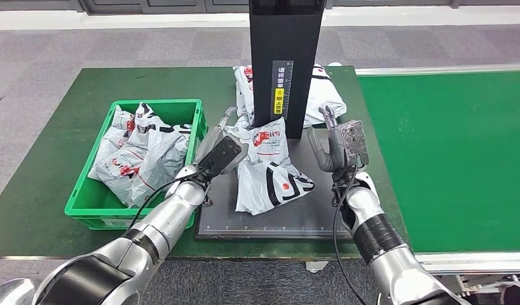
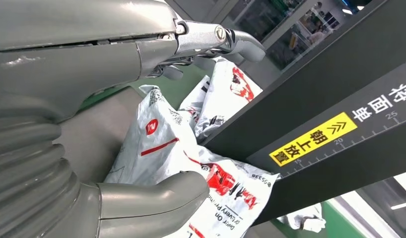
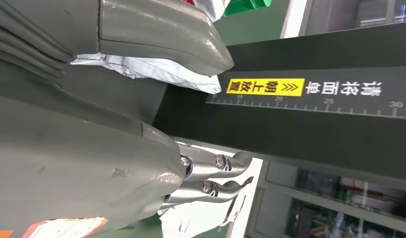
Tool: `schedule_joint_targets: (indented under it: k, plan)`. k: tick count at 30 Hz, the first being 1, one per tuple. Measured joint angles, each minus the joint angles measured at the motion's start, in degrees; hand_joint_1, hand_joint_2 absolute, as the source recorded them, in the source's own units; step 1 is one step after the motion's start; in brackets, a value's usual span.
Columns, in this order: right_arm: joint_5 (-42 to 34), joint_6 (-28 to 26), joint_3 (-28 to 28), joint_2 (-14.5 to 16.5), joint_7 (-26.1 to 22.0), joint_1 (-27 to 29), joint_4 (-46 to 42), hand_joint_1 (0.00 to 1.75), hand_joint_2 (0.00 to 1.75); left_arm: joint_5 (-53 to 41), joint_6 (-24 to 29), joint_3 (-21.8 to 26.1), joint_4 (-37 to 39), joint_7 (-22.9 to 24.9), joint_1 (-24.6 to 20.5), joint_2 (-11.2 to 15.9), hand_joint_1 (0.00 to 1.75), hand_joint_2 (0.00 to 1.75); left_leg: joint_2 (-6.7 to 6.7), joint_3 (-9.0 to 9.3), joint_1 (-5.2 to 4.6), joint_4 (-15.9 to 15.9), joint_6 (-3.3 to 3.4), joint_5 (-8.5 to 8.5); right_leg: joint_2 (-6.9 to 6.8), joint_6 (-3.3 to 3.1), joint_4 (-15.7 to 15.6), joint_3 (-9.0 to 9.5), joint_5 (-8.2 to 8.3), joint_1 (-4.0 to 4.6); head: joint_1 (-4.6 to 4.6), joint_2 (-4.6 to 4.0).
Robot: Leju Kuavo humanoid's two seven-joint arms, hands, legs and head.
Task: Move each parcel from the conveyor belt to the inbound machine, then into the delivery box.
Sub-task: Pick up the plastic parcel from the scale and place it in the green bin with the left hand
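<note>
A white-and-grey parcel (image 1: 270, 171) with red and black print lies on the black platform (image 1: 308, 213) of the inbound machine, at the foot of its black post (image 1: 286, 57). My left hand (image 1: 219, 149) is at the parcel's left upper edge. In the left wrist view its fingers (image 2: 216, 39) and thumb (image 2: 156, 198) are spread on either side of the parcel (image 2: 161, 144) without closing on it. My right hand (image 1: 334, 143) hovers open to the right of the post (image 3: 315, 129), holding nothing. A second parcel (image 1: 324, 92) lies behind the post.
A green crate (image 1: 152, 103) holding several parcels stands left of the platform on the green table (image 1: 41, 190). The green conveyor belt (image 1: 448, 159) runs along the right. The post bears a yellow label (image 1: 280, 101).
</note>
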Motion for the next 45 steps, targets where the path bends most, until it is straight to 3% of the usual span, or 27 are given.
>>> schedule_joint_targets:
  k: [4, 8, 10, 11, 14, 15, 18, 22, 25, 29, 37, 40, 43, 45]
  plan:
    - [-0.1, -0.8, -0.5, -0.1, 0.0, 0.1, 0.5, 0.00, 0.00, -0.6, -0.5, -0.5, 0.6, 0.8, 0.0, 0.0, 0.00, 1.75, 0.00, 0.00, 0.01, 0.0, 0.00, 0.00, 0.00, 0.00, 0.0, -0.01, 0.00, 0.01, 0.00, 0.00]
    - [-0.7, -4.3, -1.0, -0.4, 0.4, -0.1, 1.3, 0.00, 1.75, -5.1, -3.7, -2.8, 1.9, 4.5, 0.1, 0.2, 0.00, 1.75, 0.00, -0.02, 0.00, 0.0, 0.01, 0.00, -0.01, 0.01, 0.0, 0.00, 0.00, 0.01, 0.00, 0.00]
    - [-1.3, -5.2, -1.5, -0.7, 0.9, -0.6, 2.1, 0.00, 1.75, -8.0, -5.8, -4.6, 2.8, 5.8, 0.3, 0.3, 0.00, 1.75, 0.00, -0.02, -0.02, 0.0, 0.01, 0.00, -0.01, 0.01, 0.0, 0.00, 0.00, 0.00, 0.00, 0.00]
    - [-1.9, -5.2, -1.8, -0.9, 1.2, -0.9, 2.7, 0.00, 1.75, -9.9, -7.1, -5.8, 3.3, 6.5, 0.5, 0.3, 0.14, 1.75, 0.00, -0.02, -0.04, 0.0, 0.02, 0.00, -0.01, 0.02, 0.0, 0.00, 0.00, -0.01, 0.00, 0.00]
    - [-4.3, -4.4, -2.9, -1.5, 1.8, -2.0, 4.9, 0.00, 1.75, -16.5, -12.3, -10.5, 5.0, 9.2, 1.3, 0.3, 1.44, 1.75, -0.01, -0.02, -0.10, 0.0, 0.04, -0.01, -0.01, 0.03, 0.0, 0.01, 0.00, -0.04, 0.00, -0.01]
    - [-5.0, -4.0, -3.3, -1.7, 1.9, -2.2, 5.6, 0.00, 1.75, -18.3, -14.3, -12.2, 5.5, 10.0, 1.6, 0.3, 1.75, 1.75, -0.02, -0.02, -0.11, 0.0, 0.05, -0.02, -0.02, 0.05, 0.0, 0.02, -0.01, -0.05, 0.00, -0.01]
    - [-6.3, -3.0, -4.0, -2.4, 1.9, -2.5, 7.6, 0.00, 1.75, -20.5, -17.8, -16.1, 6.3, 10.9, 1.7, 0.4, 1.75, 1.75, -0.11, 0.03, -0.12, 0.0, 0.13, -0.07, -0.12, 0.15, 0.0, 0.13, -0.08, -0.07, 0.00, 0.01]
    - [-7.1, -2.3, -4.4, -3.0, 1.8, -2.5, 9.6, 0.00, 1.75, -20.0, -17.2, -17.6, 6.5, 7.9, 1.6, 0.5, 1.75, 1.75, -0.15, 0.13, -0.13, 0.0, 0.23, -0.12, -0.19, 0.21, 0.0, 0.25, -0.12, -0.07, 0.00, 0.00]
    - [-7.7, -2.1, -4.5, -3.3, 1.7, -2.1, 10.4, 0.00, 1.75, -17.7, -13.8, -17.5, 6.4, 4.5, 2.0, 0.4, 1.75, 1.75, -0.14, 0.14, -0.13, 0.0, 0.25, -0.11, -0.20, 0.21, 0.0, 0.25, -0.12, -0.08, 0.00, -0.01]
    - [-8.3, -3.0, -4.5, -3.5, 1.1, -0.7, 10.6, 0.00, 1.75, -13.2, -5.0, -15.7, 5.1, 0.2, 3.1, 0.4, 1.75, 1.75, -0.14, 0.11, -0.13, 0.0, 0.27, -0.08, -0.19, 0.22, 0.0, 0.22, -0.12, -0.11, 0.02, -0.01]
    - [-8.3, -4.2, -4.5, -3.4, 1.5, 0.1, 10.3, 0.00, 1.75, -13.9, 17.1, -9.5, 0.2, -1.6, 2.1, 1.4, 1.75, 1.75, -0.12, 0.06, -0.12, 0.0, 0.27, -0.08, -0.18, 0.23, 0.0, 0.18, -0.11, -0.13, 0.01, 0.01]
    - [-8.2, -4.2, -4.5, -3.3, 1.6, 0.2, 10.0, 0.00, 1.75, -28.6, 22.9, -3.3, -4.7, -1.5, 2.2, 2.5, 1.75, 1.75, -0.12, 0.06, -0.12, 0.0, 0.27, -0.07, -0.17, 0.23, 0.0, 0.16, -0.11, -0.12, 0.01, 0.00]
    - [-8.3, -4.3, -4.5, -3.3, 1.6, 0.2, 9.6, 0.00, 1.75, -42.9, 23.6, 7.7, -10.2, -4.3, 2.2, 2.9, 1.75, 1.75, -0.07, 0.07, -0.12, 0.0, 0.27, -0.07, -0.10, 0.23, 0.0, 0.14, -0.11, -0.12, 0.02, 0.00]
    - [-8.4, -4.2, -4.5, -3.3, 1.6, 0.3, 9.4, 0.00, 0.87, -45.6, 23.6, 14.0, -13.0, -5.7, 2.2, 3.0, 1.75, 1.75, 0.01, 0.08, -0.12, 0.0, 0.27, -0.07, -0.02, 0.23, 0.0, 0.12, -0.11, -0.13, 0.01, 0.00]
